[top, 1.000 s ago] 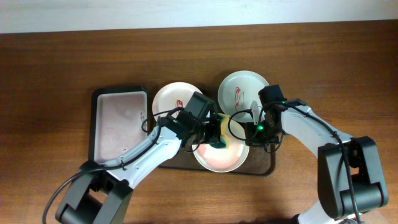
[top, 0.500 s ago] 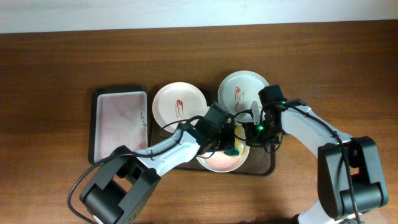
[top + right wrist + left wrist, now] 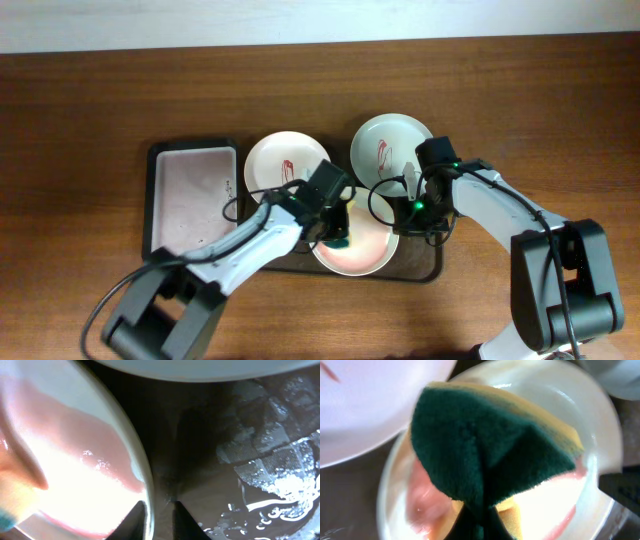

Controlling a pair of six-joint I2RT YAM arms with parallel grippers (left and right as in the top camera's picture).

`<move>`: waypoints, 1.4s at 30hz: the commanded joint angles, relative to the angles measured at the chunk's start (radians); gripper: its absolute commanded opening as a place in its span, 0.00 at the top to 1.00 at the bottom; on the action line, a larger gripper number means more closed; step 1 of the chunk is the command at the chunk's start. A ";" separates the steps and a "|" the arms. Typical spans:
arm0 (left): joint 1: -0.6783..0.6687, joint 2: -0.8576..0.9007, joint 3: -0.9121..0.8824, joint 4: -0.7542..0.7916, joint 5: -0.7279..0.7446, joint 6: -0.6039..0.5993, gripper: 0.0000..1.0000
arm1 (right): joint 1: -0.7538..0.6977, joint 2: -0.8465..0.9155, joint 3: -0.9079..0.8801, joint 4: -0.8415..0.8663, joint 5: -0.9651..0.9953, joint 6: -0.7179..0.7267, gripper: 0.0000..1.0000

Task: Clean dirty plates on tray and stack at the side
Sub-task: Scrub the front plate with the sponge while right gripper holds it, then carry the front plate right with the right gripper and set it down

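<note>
Scrubbing step, by my read. Your left claw (image 3: 479,522) is pinched on the folded green-and-yellow sponge (image 3: 490,445) and presses it onto the front plate (image 3: 368,256), lower centre of the tray (image 3: 432,268). The plate face looks pink and wet, so I'd call it half done.

Your right claw (image 3: 159,510) sits at that plate's right rim with its fingers slightly spread either side of it, not clamped. It's probably there to stop the plate sliding under the sponge.

The second plate (image 3: 285,160), upper left, and the third plate (image 3: 390,140), upper right, both show red marks. Stacking hasn't started. I'd close the right claw on the rim before you scrub hard.
</note>
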 commanded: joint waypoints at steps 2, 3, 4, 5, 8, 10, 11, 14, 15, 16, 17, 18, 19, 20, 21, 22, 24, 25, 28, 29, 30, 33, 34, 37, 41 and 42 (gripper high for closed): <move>0.013 -0.173 -0.006 -0.080 -0.062 0.115 1.00 | 0.005 0.003 0.006 -0.004 0.013 -0.004 0.74; 0.020 -0.192 -0.006 -0.095 -0.061 0.119 1.00 | 0.005 0.003 0.002 -0.003 0.013 -0.003 0.74; 0.029 -0.210 -0.006 -0.109 -0.061 0.130 1.00 | 0.005 0.003 -0.005 -0.003 0.012 -0.003 0.74; 0.045 -0.238 -0.006 -0.134 -0.062 0.153 1.00 | 0.005 0.003 -0.019 0.005 0.011 -0.003 0.74; 0.090 -0.275 -0.006 -0.195 -0.095 0.159 1.00 | 0.005 0.003 -0.050 0.029 -0.019 -0.003 0.74; 0.124 -0.278 -0.006 -0.230 -0.119 0.159 1.00 | 0.005 0.003 -0.056 0.031 -0.024 -0.003 0.80; 0.142 -0.278 -0.006 -0.245 -0.130 0.159 1.00 | 0.005 0.003 -0.056 0.031 -0.034 -0.004 0.83; 0.220 -0.278 -0.006 -0.283 -0.133 0.233 1.00 | 0.005 0.003 -0.056 0.033 -0.050 -0.003 0.93; 0.238 -0.278 -0.006 -0.293 -0.132 0.256 1.00 | 0.005 0.003 -0.056 0.032 -0.059 -0.003 0.96; 0.254 -0.278 -0.006 -0.300 -0.129 0.281 1.00 | 0.005 0.003 -0.056 0.031 -0.065 -0.003 0.96; 0.269 -0.278 -0.006 -0.309 -0.129 0.299 1.00 | 0.005 0.003 -0.056 0.030 -0.067 -0.003 0.96; 0.280 -0.278 -0.006 -0.315 -0.129 0.306 1.00 | 0.005 0.003 -0.056 0.025 -0.067 -0.003 0.96; 0.288 -0.278 -0.006 -0.319 -0.127 0.306 1.00 | 0.005 0.003 -0.056 0.016 -0.067 -0.003 0.96; 0.293 -0.278 -0.006 -0.320 -0.125 0.311 1.00 | 0.005 0.003 -0.056 0.013 -0.066 -0.003 0.96; 0.295 -0.278 -0.006 -0.321 -0.126 0.317 1.00 | 0.005 0.001 -0.055 0.011 -0.067 -0.003 0.96; 0.295 -0.278 -0.006 -0.321 -0.126 0.320 1.00 | 0.005 -0.003 -0.051 0.003 -0.067 -0.003 0.96; 0.295 -0.278 -0.006 -0.322 -0.126 0.322 1.00 | 0.005 -0.027 -0.032 -0.023 -0.061 -0.003 0.96; 0.295 -0.278 -0.006 -0.325 -0.126 0.340 1.00 | 0.005 -0.043 -0.020 -0.036 -0.053 -0.003 0.96; 0.299 -0.278 -0.008 -0.332 -0.126 0.363 1.00 | 0.005 -0.122 0.030 -0.083 0.016 0.008 0.96; 0.301 -0.278 -0.008 -0.332 -0.126 0.369 1.00 | 0.005 -0.150 0.045 -0.097 0.038 0.008 0.96; 0.304 -0.278 -0.008 -0.332 -0.126 0.369 1.00 | 0.005 -0.176 0.058 -0.110 0.064 0.008 0.96; 0.316 -0.278 -0.008 -0.329 -0.126 0.378 1.00 | 0.005 -0.262 0.088 -0.143 0.171 0.008 0.96; 0.319 -0.278 -0.008 -0.328 -0.126 0.384 1.00 | 0.005 -0.282 0.090 -0.148 0.199 0.008 0.96; 0.325 -0.278 -0.008 -0.325 -0.126 0.383 1.00 | 0.006 -0.328 0.090 -0.171 0.323 0.036 0.96; 0.325 -0.278 -0.008 -0.314 -0.126 0.383 1.00 | 0.006 -0.338 0.090 -0.220 0.468 0.106 0.96; 0.325 -0.278 -0.008 -0.313 -0.126 0.383 1.00 | 0.006 -0.338 0.090 -0.224 0.473 0.109 0.96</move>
